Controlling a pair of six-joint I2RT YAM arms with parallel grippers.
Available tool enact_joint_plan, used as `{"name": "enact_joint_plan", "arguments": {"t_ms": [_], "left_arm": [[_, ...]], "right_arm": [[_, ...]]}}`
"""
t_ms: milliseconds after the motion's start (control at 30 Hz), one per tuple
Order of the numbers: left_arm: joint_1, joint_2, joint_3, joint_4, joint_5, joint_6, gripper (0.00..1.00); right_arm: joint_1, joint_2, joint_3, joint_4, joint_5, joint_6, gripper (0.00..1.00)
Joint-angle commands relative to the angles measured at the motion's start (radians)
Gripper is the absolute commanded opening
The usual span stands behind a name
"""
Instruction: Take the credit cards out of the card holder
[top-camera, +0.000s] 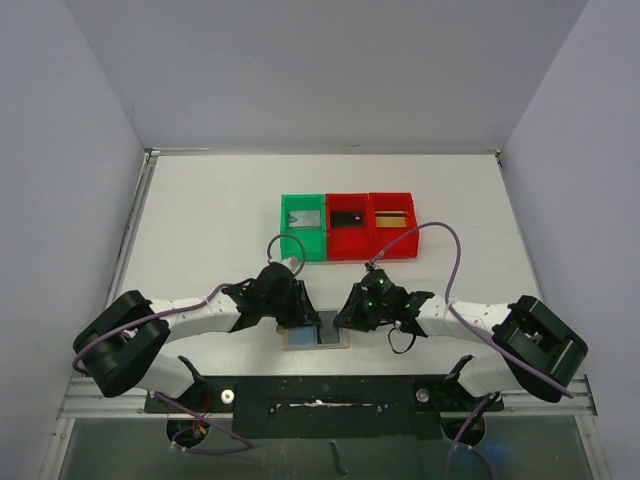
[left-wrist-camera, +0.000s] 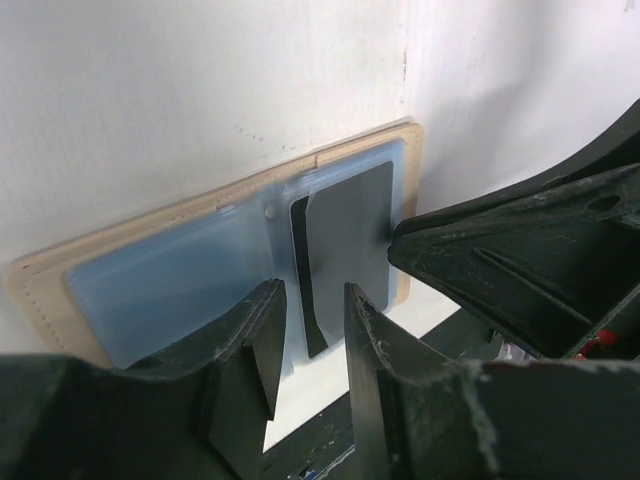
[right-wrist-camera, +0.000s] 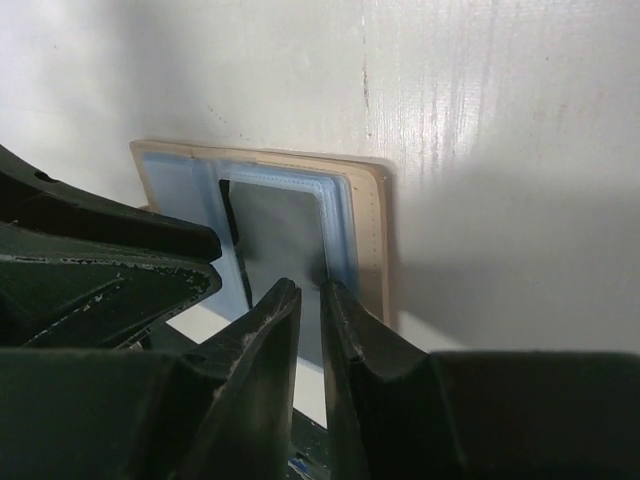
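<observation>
Left gripper (left-wrist-camera: 312, 300), fingers narrowly apart, sits low over the open card holder (left-wrist-camera: 160, 270) at the table's (top-camera: 200, 220) near edge — likely to pin it — while the right gripper (right-wrist-camera: 309, 292), nearly shut, meets a dark card's (right-wrist-camera: 285, 225) edge, grip uncertain.

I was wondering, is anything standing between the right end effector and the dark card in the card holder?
Nothing visible does. The right end effector has its fingertips at the near edge of the dark card in the card holder. The left end effector sits alongside, not between them.
</observation>
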Motion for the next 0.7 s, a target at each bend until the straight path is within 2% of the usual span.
{"name": "enact_joint_plan", "arguments": {"t_ms": [0,167,500,667], "left_arm": [[-0.007,0.010,-0.017,0.086,-0.009,-0.039,0.29],[-0.007,0.022,-0.062,0.123,-0.010,-0.075,0.28],[-0.007,0.008,-0.165,0.309,-0.008,-0.180,0.22],[-0.006,-0.004,-0.200,0.392,-0.014,-0.226,0.12]], "right_arm": [[-0.004,0.054,0.047,-0.008,-0.023,-0.018,0.17],[-0.007,0.078,0.054,-0.012,-0.037,-0.018,0.13],[-0.017,0.089,0.039,0.007,-0.059,-0.009,0.11],[-0.021,0.096,0.027,0.028,-0.079,-0.005,0.11]]}}
